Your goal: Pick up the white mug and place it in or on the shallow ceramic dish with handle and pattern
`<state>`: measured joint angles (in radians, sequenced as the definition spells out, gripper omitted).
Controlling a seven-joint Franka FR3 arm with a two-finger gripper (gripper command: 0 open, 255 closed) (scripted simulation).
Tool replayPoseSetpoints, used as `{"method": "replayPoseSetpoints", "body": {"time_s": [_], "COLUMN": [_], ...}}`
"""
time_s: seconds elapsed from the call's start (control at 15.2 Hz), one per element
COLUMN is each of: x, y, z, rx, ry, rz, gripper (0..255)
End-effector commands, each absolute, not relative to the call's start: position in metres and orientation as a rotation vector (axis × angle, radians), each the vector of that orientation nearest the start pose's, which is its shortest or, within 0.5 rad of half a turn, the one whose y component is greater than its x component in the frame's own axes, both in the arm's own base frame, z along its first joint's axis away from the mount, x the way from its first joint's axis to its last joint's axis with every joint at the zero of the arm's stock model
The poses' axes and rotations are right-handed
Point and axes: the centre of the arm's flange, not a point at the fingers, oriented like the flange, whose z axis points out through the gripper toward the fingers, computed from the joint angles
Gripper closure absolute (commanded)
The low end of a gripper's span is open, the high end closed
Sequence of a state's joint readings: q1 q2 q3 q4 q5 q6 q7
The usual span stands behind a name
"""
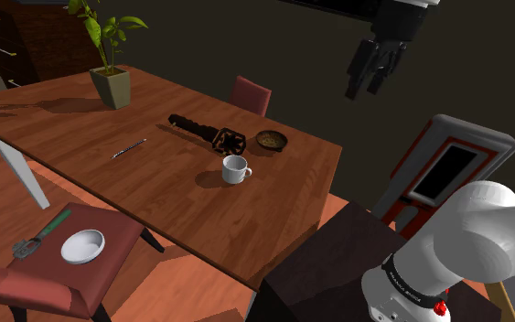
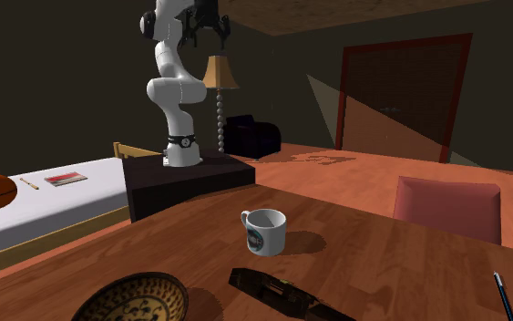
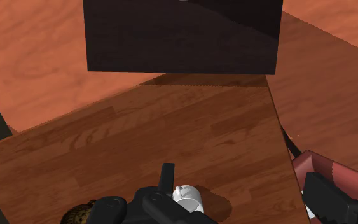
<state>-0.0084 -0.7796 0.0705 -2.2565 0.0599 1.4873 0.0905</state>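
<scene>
Table: your wooden table (image 1: pixel 155 187) carries both task pieces.
Arm: your white arm (image 2: pixel 174 91) is reared up tall.
Tool: your tool (image 1: pixel 363 90) hangs high, well clear of the mug, fingers apart and clasping nothing.
Dish: the patterned dish (image 1: pixel 271 140) sits by the table's edge.
Mug: the white mug (image 1: pixel 235 169) stands upright on the table, near the dish, not touching it.

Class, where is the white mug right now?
In the shoulder view, the white mug stands upright on the wooden table, lower left of the patterned dish, beside the black item.
</scene>
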Motion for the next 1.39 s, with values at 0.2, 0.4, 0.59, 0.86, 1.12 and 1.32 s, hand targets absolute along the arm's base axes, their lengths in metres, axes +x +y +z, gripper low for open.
{"method": "replayPoseSetpoints", "body": {"time_s": [0.2,0.4,0.59,0.86,1.12,1.32], "x": [0.324,0.348,0.373,0.406,0.439,0.464], "y": [0.038,0.042,0.046,0.051,0.055,0.059], "z": [0.596,0.566,0.535,0.494,0.454,0.424], "rx": [-3.135,-3.139,-3.143,-3.149,-3.155,-3.159], "ry": [0.064,0.06,0.056,0.051,0.045,0.041], "rz": [-0.017,-0.021,-0.025,-0.03,-0.035,-0.039], "gripper": [0,0,0,0,0,0]}}
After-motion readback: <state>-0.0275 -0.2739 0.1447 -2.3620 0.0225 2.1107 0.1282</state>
